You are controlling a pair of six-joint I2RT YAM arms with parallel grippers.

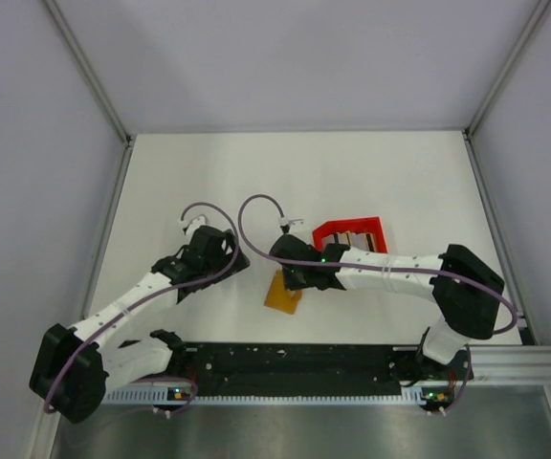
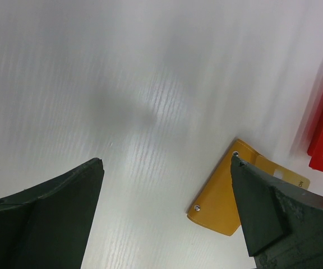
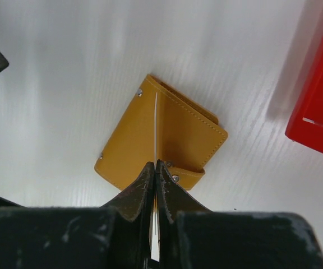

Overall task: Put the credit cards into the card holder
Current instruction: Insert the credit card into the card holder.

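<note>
Over the card holder (image 3: 178, 134), beside the red tray (image 3: 318, 101), one credit card (image 3: 156, 129) is pinched edge-on by the right gripper (image 3: 155, 166), insertion judged not yet done; the left gripper (image 2: 167, 161) is held wide, empty.

The card holder (image 3: 178, 131), an orange-brown leather-like square with stitched edges, small rivets and a snap tab on one side, lies partly open on the table, midway between the left and right edges, nearer the near edge, turned diagonally. One credit card (image 3: 156, 129), seen edge-on as a thin white line, stands over it, pinched in the right tool (image 3: 155, 166).
</note>
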